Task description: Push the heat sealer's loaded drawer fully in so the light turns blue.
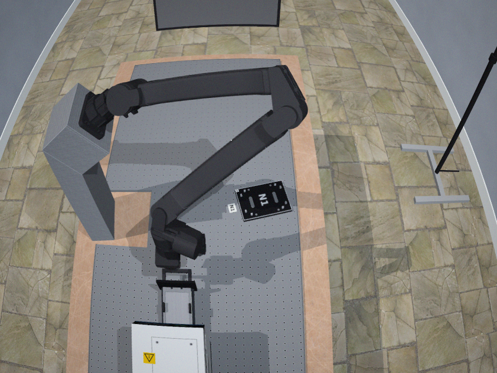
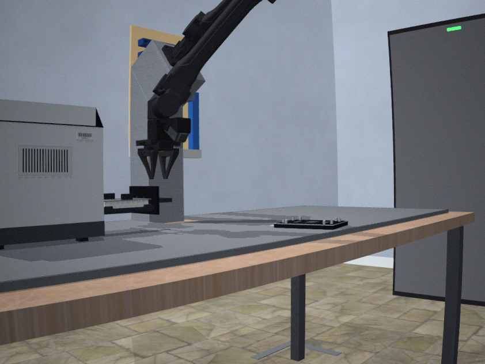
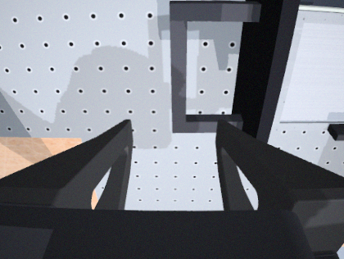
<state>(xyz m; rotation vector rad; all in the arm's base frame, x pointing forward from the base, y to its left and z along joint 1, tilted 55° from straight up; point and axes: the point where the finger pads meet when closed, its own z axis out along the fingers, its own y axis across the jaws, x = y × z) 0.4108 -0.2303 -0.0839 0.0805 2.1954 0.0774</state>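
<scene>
The white heat sealer (image 1: 168, 345) (image 2: 46, 172) stands at the near end of the table. Its drawer (image 2: 125, 203) sticks out toward the arm. The drawer has a black front panel (image 1: 176, 285) (image 2: 144, 197) (image 3: 267, 56) and a loop handle (image 1: 175, 273) (image 2: 165, 200) (image 3: 178, 66). A pale seal sheet (image 1: 176, 306) (image 3: 321, 66) lies in the drawer, with black frame parts (image 1: 164, 307) (image 3: 336, 130) at its sides. My gripper (image 2: 158, 177) (image 3: 174, 129) points straight down, partly open and empty. It hangs just above the handle without touching it. The sealer's light is hidden.
A black plate marked N1 (image 1: 262, 199) (image 2: 310, 223) lies mid-table, with a small white tag (image 1: 231, 208) beside it. The grey arm pedestal (image 1: 80, 160) (image 2: 137, 98) stands behind the drawer. A dark cabinet (image 2: 438, 156) with a green strip and a floor stand (image 1: 437, 172) are off the table.
</scene>
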